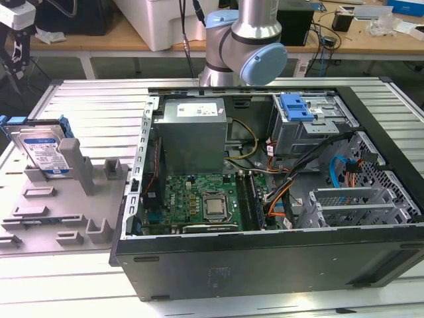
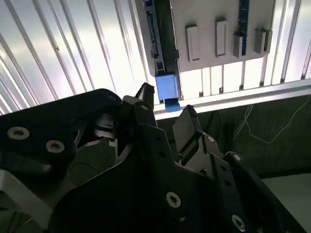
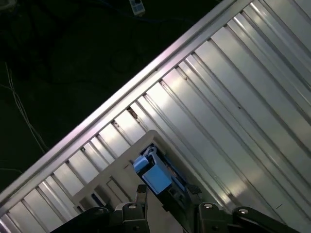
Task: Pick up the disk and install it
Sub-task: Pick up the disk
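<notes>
The disk [image 1: 41, 151], a silver hard drive with a white-and-blue label in a blue carrier bracket, stands on edge in a grey holder [image 1: 66, 212] at the exterior view's left. My gripper [image 1: 16, 40] hangs well above it, near that view's upper left corner. In both wrist views the disk's blue bracket end [image 2: 166, 90] [image 3: 154, 175] lies below, in line with the gap between my fingers. The gripper [image 2: 166, 108] [image 3: 167, 193] is open, and nothing is held between its black fingertips [image 2: 187, 121].
An open computer case [image 1: 265, 255] lies on the slatted metal table [image 1: 99, 99], with the motherboard, cables and power supply [image 1: 192, 129] exposed. A drive cage with a bare blue latch [image 1: 296, 106] sits at the case's far right. The table edge [image 2: 243, 94] runs close to the holder.
</notes>
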`<state>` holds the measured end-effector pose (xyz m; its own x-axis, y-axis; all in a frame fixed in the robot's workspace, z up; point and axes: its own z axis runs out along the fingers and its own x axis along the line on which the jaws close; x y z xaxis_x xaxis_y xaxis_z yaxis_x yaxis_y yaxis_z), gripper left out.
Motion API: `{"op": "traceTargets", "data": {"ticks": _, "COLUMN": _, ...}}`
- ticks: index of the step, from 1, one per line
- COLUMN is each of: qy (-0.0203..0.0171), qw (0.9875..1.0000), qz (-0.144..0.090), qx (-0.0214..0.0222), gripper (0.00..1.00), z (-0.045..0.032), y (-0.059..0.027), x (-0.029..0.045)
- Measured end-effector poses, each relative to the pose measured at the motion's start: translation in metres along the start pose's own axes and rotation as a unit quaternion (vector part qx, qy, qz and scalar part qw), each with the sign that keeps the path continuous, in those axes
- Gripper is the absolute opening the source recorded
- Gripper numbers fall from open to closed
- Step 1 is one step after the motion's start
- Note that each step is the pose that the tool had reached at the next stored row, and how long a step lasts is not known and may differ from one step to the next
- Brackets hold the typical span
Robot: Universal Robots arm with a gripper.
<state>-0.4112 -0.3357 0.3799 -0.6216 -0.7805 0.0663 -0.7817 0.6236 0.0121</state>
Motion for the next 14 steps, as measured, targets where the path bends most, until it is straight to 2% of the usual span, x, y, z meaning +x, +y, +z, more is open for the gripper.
{"op": "traceTargets", "data": {"ticks": 1, "qy": 0.0002, "qw": 0.9998, "qz": -0.018, "qx": 0.0012, "gripper": 0.44, "z": 0.0005, "y": 0.0000, "x": -0.0001}}
{"op": "traceTargets", "data": {"ticks": 3, "qy": 0.0004, "qw": 0.9993, "qz": -0.036, "qx": 0.0024, "gripper": 0.44, "z": 0.0009, "y": 0.0000, "x": -0.0001}}
{"op": "traceTargets", "data": {"ticks": 4, "qy": 0.0006, "qw": 0.9987, "qz": -0.051, "qx": 0.0034, "gripper": 0.44, "z": 0.0012, "y": 0.0000, "x": -0.0001}}
{"op": "traceTargets", "data": {"ticks": 5, "qy": 0.0008, "qw": 0.9975, "qz": -0.070, "qx": 0.0046, "gripper": 0.44, "z": 0.0015, "y": 0.0000, "x": -0.0001}}
{"op": "traceTargets", "data": {"ticks": 6, "qy": 0.0011, "qw": 0.9954, "qz": -0.096, "qx": 0.0064, "gripper": 0.44, "z": 0.0021, "y": -0.0001, "x": -0.0002}}
{"op": "traceTargets", "data": {"ticks": 7, "qy": 0.0014, "qw": 0.9938, "qz": -0.111, "qx": 0.0074, "gripper": 0.44, "z": 0.0022, "y": 0.0000, "x": -0.0002}}
{"op": "traceTargets", "data": {"ticks": 8, "qy": 0.0018, "qw": 0.9931, "qz": -0.117, "qx": 0.0081, "gripper": 0.44, "z": 0.0024, "y": 0.0001, "x": -0.0001}}
{"op": "traceTargets", "data": {"ticks": 14, "qy": 0.0019, "qw": 0.9930, "qz": -0.118, "qx": 0.0084, "gripper": 0.44, "z": 0.0024, "y": 0.0005, "x": 0.0001}}
